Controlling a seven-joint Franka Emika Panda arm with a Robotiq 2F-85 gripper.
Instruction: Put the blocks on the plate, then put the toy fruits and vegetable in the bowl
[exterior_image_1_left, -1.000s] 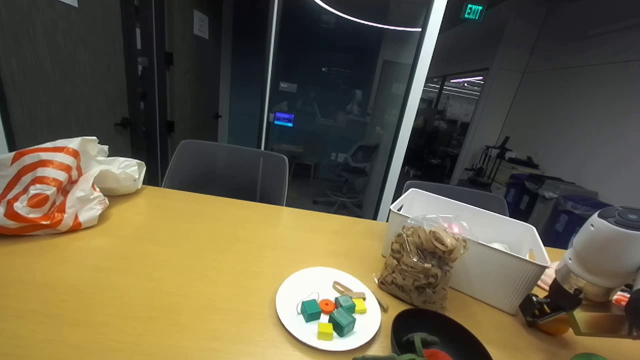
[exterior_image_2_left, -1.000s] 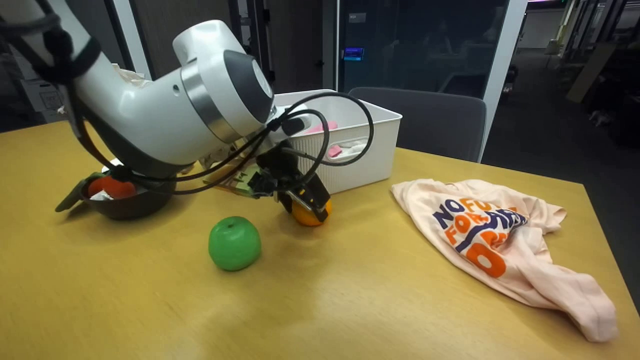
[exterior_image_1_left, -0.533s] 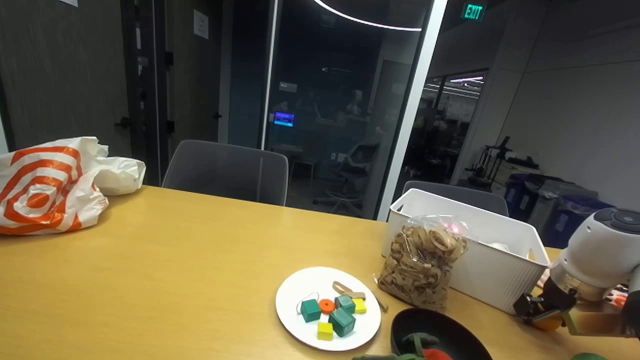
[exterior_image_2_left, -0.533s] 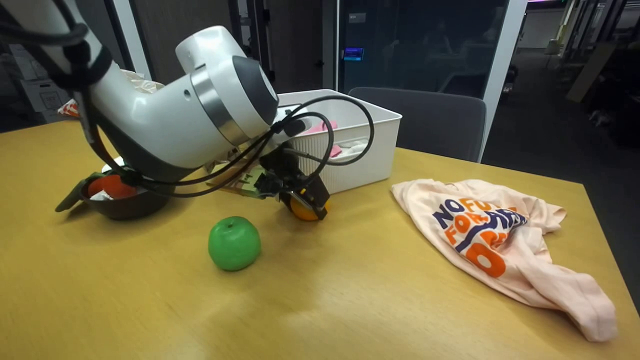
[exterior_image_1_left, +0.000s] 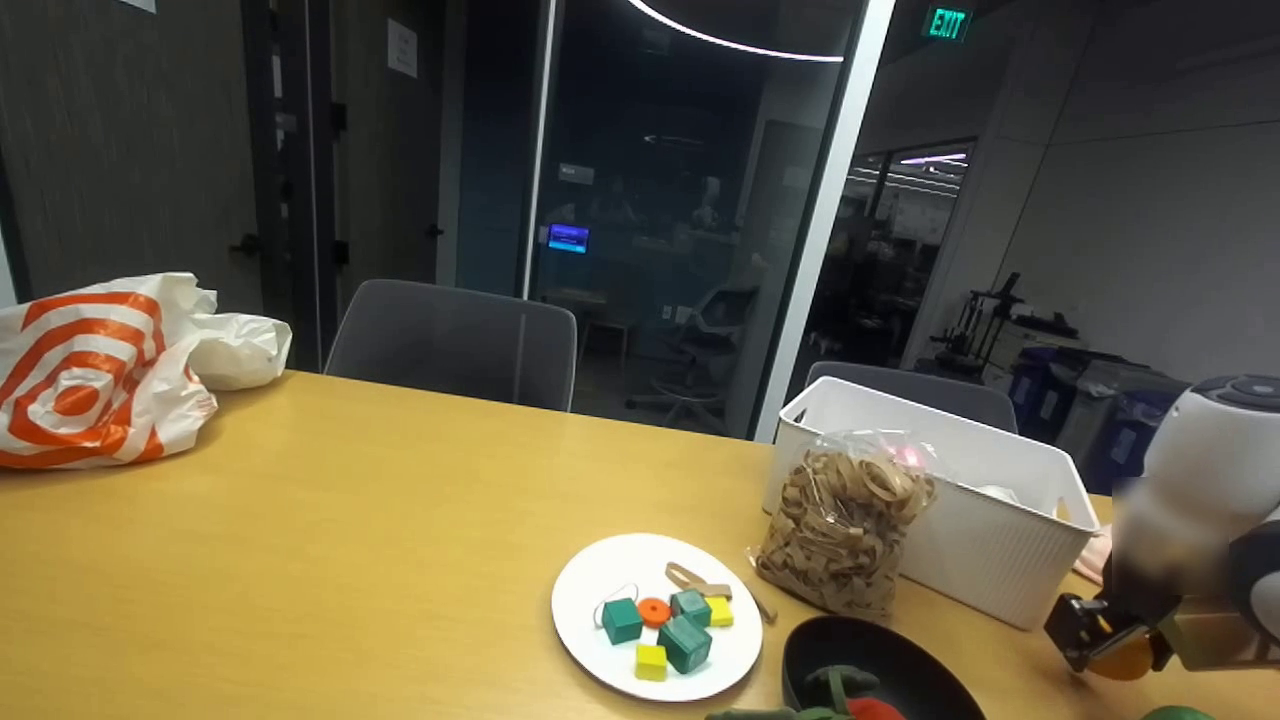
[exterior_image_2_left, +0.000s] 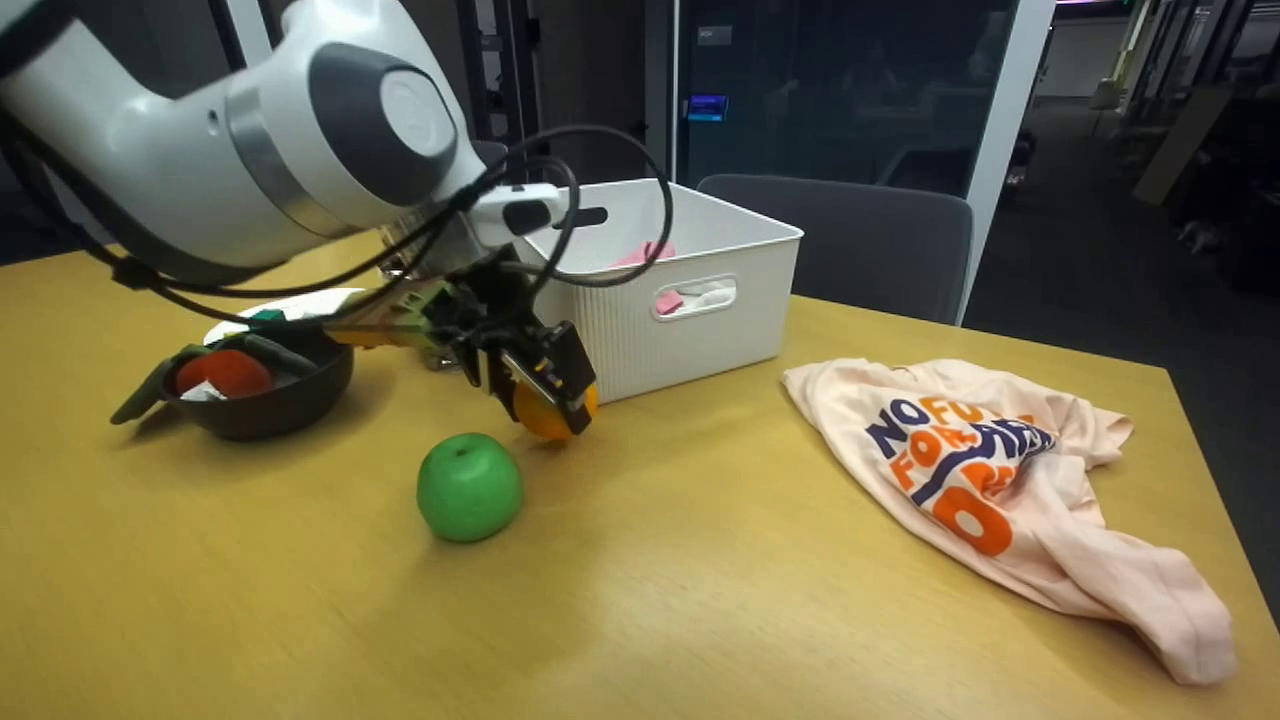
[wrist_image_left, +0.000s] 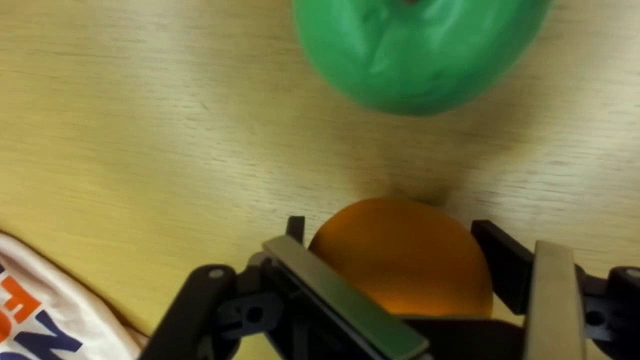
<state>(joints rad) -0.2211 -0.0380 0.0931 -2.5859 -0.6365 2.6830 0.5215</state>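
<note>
Orange (wrist_image_left: 402, 265) sits clasped in the tool (wrist_image_left: 389, 230), jaws closed just to its width, likely for carrying to the bowl (exterior_image_2_left: 270, 412). Blocks (exterior_image_1_left: 685, 643) lie on the plate (exterior_image_1_left: 615, 565), as asked; the apple (exterior_image_2_left: 470, 488) stands near, apparently next.

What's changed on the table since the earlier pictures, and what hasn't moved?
The gripper has shifted toward the green apple, taking the toy orange along in its grip; both exterior views show it. It had its jaws open around the orange earlier, so the orange was newly grasped. The apple, bowl, plate, blocks and printed pink cloth stayed where they were.
</note>
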